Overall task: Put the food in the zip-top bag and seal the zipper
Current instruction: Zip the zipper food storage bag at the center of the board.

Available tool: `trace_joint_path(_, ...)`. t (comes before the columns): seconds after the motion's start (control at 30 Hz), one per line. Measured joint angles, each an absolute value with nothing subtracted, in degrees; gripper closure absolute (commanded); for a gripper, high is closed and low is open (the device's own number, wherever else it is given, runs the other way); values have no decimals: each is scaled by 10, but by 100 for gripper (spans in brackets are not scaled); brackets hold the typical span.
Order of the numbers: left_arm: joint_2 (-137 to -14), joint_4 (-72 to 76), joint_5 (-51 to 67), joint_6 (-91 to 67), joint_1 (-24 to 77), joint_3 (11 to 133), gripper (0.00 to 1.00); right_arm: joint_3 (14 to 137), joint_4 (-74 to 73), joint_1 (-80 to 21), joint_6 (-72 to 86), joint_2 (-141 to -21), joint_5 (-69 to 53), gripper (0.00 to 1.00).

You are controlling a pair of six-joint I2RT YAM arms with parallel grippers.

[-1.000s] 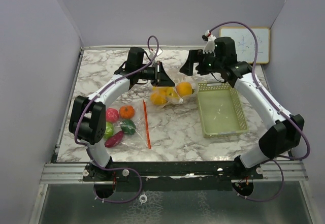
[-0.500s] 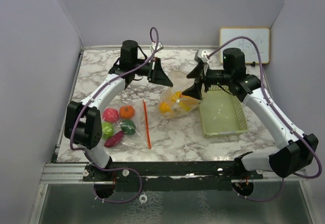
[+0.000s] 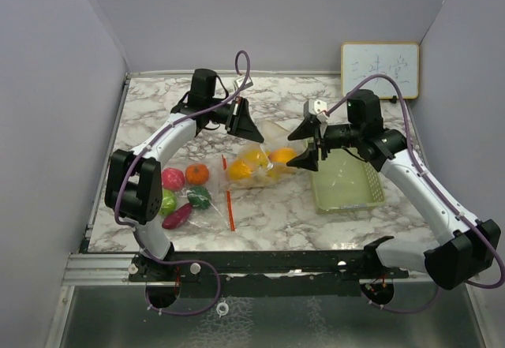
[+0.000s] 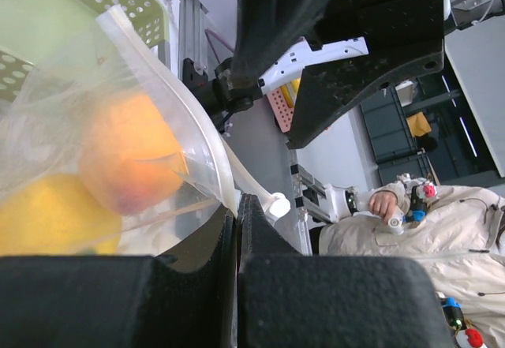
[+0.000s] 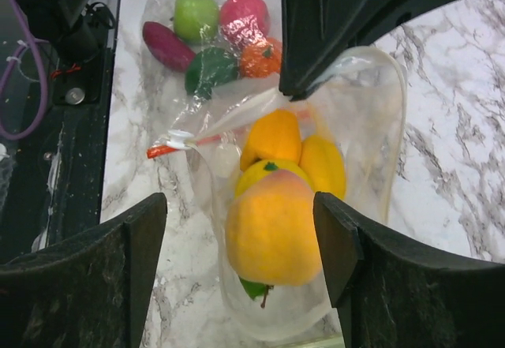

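My left gripper (image 3: 257, 135) is closed on the rim of the bag (image 5: 371, 127). My right gripper (image 5: 237, 206) stands wide just right of the bag and holds nothing. The bag hangs over the middle of the table (image 3: 276, 206) with yellow and orange fruit (image 5: 272, 233) inside. 5 pieces (image 3: 184, 192) lie at the near left. With only 1 pinch, the plastic could slip and the fruit could spill. Those 5 lie under plastic, and the depth of my pinch is hidden.

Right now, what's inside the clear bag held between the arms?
In the clear bag: a peach, yellow-orange fruits behind it. A green bit under the peach is mostly covered, unidentifiable.
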State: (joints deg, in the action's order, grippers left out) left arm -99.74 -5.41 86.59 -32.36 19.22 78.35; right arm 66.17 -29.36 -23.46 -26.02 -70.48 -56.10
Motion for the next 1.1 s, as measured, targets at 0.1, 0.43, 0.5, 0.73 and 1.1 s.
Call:
trace_joint_path(0.1,-1002,-65,866,-316,192,783,100,661,-287,-248,-262,-705,-563,30)
trace_joint_path(0.43,-1002,-87,866,-300,192,784,100,627,-262,-283,-255,-721,-567,47)
trace_joint_path(0.5,-1002,-87,866,-299,192,784,100,623,-257,-283,-252,-722,-569,48)
trace_joint_path(0.73,-1002,-99,866,-298,192,792,100,595,-227,-291,-233,-726,-577,58)
trace_joint_path(1.1,-1004,-105,865,-298,200,800,100,593,-176,-325,-167,-746,-545,98)
